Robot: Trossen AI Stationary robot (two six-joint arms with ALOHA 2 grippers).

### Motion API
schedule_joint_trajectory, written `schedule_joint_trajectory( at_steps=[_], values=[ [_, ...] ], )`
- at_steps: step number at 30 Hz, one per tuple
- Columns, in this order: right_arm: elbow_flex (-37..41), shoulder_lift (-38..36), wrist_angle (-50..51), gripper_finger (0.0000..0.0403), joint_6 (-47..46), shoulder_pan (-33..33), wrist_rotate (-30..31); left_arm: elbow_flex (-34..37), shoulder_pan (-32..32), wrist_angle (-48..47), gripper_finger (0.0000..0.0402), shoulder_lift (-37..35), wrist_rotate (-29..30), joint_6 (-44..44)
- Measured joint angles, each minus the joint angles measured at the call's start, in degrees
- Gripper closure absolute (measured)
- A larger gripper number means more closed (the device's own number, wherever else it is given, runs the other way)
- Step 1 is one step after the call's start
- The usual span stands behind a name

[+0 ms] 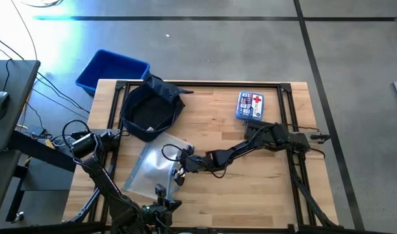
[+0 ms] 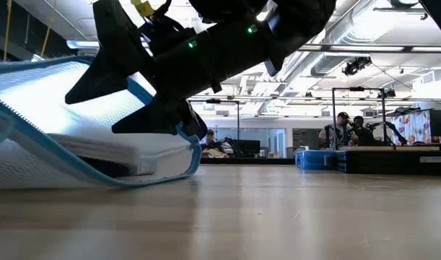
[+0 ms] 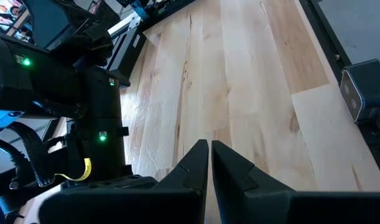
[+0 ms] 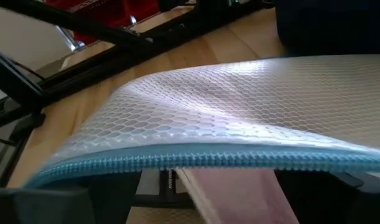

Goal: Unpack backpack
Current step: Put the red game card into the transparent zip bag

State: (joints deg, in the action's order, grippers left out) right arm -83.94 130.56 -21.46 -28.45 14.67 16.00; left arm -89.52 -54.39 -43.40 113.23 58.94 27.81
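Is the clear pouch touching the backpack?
Cannot tell. In the high view the pouch ends right at the backpack, its corner meeting the bag's near side, but no view shows contact or a gap plainly.

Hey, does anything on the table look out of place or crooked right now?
The clear mesh pouch lies askew near the table's front left, its zipper edge curled up off the wood at the right gripper. The backpack slumps open and floppy. Nothing looks spilled or damaged.

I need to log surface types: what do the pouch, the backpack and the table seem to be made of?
Pouch: translucent plastic with a honeycomb mesh pattern, blue zipper edge, slightly glossy. Backpack: dark soft fabric, slumped and creased, matte. Table: pale wood planks, visible grain, smooth finish.
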Motion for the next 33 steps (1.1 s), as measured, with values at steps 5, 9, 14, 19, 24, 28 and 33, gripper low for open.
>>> schedule_joint_trajectory(
  at_steps=[5, 9, 14, 19, 24, 28, 33],
  values=[
    [0.0, -2.0, 6.8, 0.0108, 1.3, 0.0, -4.7, 0.0, -0.1, 0.0, 0.0402, 0.0, 0.0, 0.0],
    [0.0, -5.2, 19.2, 0.0128, 1.4, 0.2, -4.9, 0.0, -0.1, 0.0, 0.0402, 0.0, 0.0, 0.0],
    [0.0, -9.8, 30.4, 0.0152, -0.7, 1.1, -2.0, 0.0, -0.1, -0.1, 0.0402, 0.0, -0.1, 0.0],
    [-0.1, -11.1, 41.4, 0.0167, -9.5, 1.1, 1.5, 0.0, -0.2, -0.1, 0.0402, 0.0, -0.1, 0.0],
    [0.0, -7.9, 42.8, 0.0185, -13.5, 0.1, 3.5, 0.0, -0.8, -0.4, 0.0402, -0.1, -0.1, 0.5],
    [0.0, -5.2, 37.6, 0.0199, -13.5, -0.8, 1.9, 0.0, -1.5, -6.2, 0.0402, -1.8, -0.6, 10.1],
    [-0.2, -3.4, 36.5, 0.0208, -14.5, -1.4, 3.5, 0.0, -1.6, -28.7, 0.0402, -3.6, -7.3, 37.6]
  ],
)
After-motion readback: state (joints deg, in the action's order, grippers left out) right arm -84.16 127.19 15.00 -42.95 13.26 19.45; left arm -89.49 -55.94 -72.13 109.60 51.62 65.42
